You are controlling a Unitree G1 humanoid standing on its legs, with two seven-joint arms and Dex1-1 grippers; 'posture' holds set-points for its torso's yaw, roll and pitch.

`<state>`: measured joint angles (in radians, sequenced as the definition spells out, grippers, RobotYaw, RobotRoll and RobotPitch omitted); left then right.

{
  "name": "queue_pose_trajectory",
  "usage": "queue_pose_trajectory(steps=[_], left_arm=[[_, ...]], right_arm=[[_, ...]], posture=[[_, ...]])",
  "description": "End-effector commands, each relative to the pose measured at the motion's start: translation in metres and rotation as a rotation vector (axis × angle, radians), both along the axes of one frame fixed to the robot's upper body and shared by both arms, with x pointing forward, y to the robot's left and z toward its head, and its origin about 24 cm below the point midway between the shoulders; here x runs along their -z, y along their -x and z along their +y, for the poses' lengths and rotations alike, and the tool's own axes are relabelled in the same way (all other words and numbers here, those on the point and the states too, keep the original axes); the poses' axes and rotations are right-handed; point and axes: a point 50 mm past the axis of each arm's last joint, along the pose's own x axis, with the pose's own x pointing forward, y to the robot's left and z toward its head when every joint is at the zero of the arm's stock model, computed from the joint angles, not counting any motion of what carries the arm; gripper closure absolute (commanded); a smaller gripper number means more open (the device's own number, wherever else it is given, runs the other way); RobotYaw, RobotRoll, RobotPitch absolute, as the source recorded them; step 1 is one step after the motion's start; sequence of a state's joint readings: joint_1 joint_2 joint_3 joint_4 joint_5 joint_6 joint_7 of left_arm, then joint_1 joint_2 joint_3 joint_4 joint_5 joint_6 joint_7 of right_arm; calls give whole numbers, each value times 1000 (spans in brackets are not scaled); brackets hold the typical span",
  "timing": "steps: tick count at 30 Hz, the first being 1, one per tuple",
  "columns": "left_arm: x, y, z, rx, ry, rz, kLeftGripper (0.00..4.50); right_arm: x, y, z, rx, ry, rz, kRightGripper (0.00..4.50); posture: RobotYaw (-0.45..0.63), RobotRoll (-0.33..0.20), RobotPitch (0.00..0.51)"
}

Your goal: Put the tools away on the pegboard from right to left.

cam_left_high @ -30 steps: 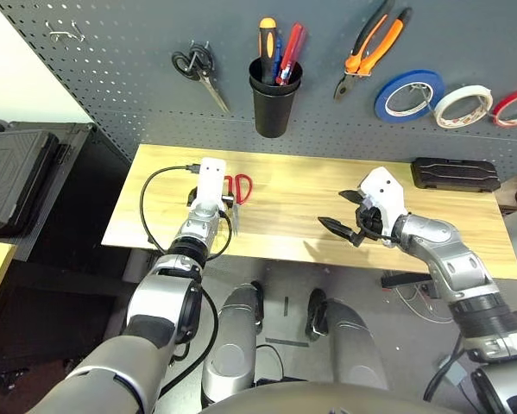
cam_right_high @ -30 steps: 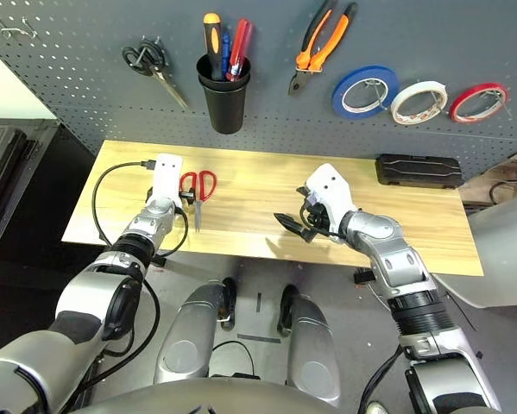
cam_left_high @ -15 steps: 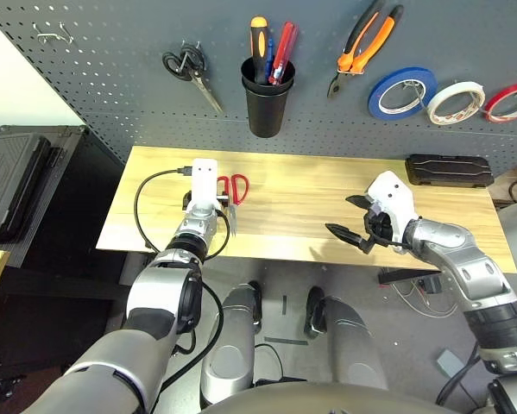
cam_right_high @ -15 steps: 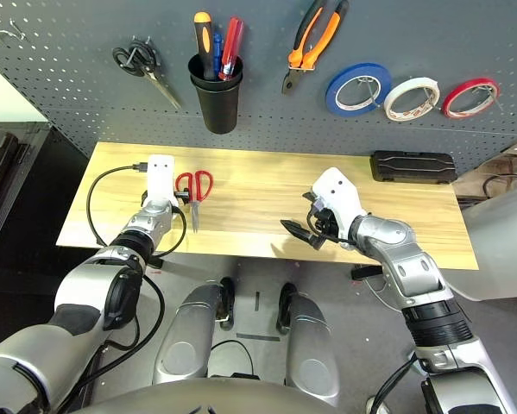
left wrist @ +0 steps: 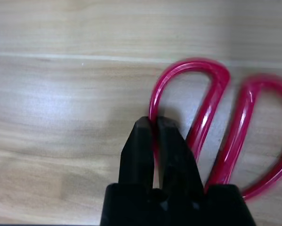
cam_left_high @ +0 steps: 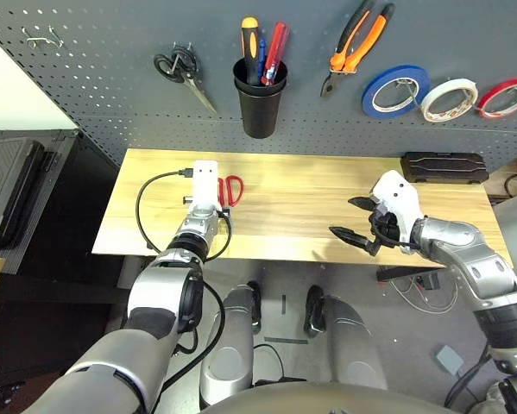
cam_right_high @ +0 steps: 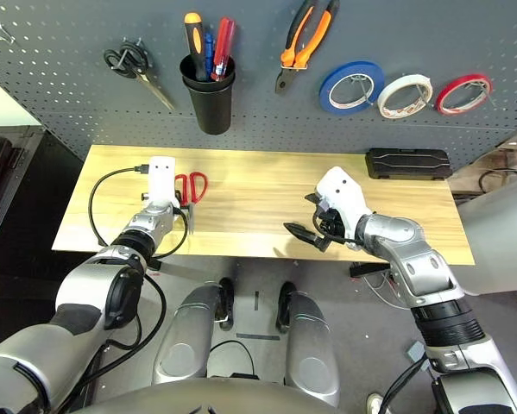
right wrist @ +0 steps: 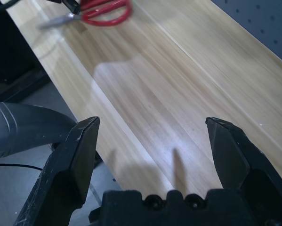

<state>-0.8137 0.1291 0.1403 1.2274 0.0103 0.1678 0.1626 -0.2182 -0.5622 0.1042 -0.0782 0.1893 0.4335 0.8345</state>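
Observation:
The red-handled scissors (left wrist: 210, 106) lie on the wooden table (cam_left_high: 301, 194) at its left part. My left gripper (left wrist: 153, 123) is shut on one red handle loop, low on the table. My right gripper (cam_left_high: 355, 226) hangs open over the table's front edge on the right, nothing between its fingers (right wrist: 82, 141). On the pegboard (cam_left_high: 111, 78) hang the orange-and-black pliers (cam_left_high: 357, 43) and the whitish tape ring (cam_left_high: 450, 99). The black-and-orange screwdriver (cam_left_high: 249, 47) stands in the black cup (cam_left_high: 258, 108).
Black-handled scissors (cam_left_high: 182, 71) hang on the board's left, a bare hook (cam_left_high: 40, 37) further left. Blue (cam_left_high: 396, 90) and red (cam_left_high: 506, 97) tape rings flank the whitish one. A black case (cam_left_high: 444, 166) lies at the table's back right. A dark box (cam_left_high: 8, 185) sits left of the table.
My left gripper has closed on the scissors' red handle loop. The whole picture has shifted as the camera moved; the right gripper stays open.

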Motion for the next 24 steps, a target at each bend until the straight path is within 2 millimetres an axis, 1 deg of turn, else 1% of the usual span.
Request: queue_pose_trajectory(steps=[1,4,8,10,12,16,19,24], left_arm=[[17,12,-2,-20,25,55,4473],[13,10,-3,-30,40,18,4473],[1,6,-5,-77,124,-85,4473],[-9,6,-6,-87,167,-156,4473],[-24,8,-8,-74,204,-257,4473],[-49,17,-10,-91,282,-386,4473],[-66,27,-7,-99,320,-451,4473],[-93,47,2,-97,346,-573,4473]], right_arm=[[2,0,1,-28,-4,3,0],[2,-3,2,-45,-11,-7,0],[0,-10,2,-76,-32,-36,0],[-3,-14,2,-84,-54,-55,0],[-7,-20,3,-101,-91,-92,0],[-15,-27,3,-141,-153,-152,0],[-21,-30,2,-172,-195,-184,0],[-34,-28,1,-228,-321,-253,0]], posture=[[163,0,283],[181,0,283],[208,0,278],[231,0,275],[250,0,272],[284,0,260],[301,0,251],[327,0,237]])
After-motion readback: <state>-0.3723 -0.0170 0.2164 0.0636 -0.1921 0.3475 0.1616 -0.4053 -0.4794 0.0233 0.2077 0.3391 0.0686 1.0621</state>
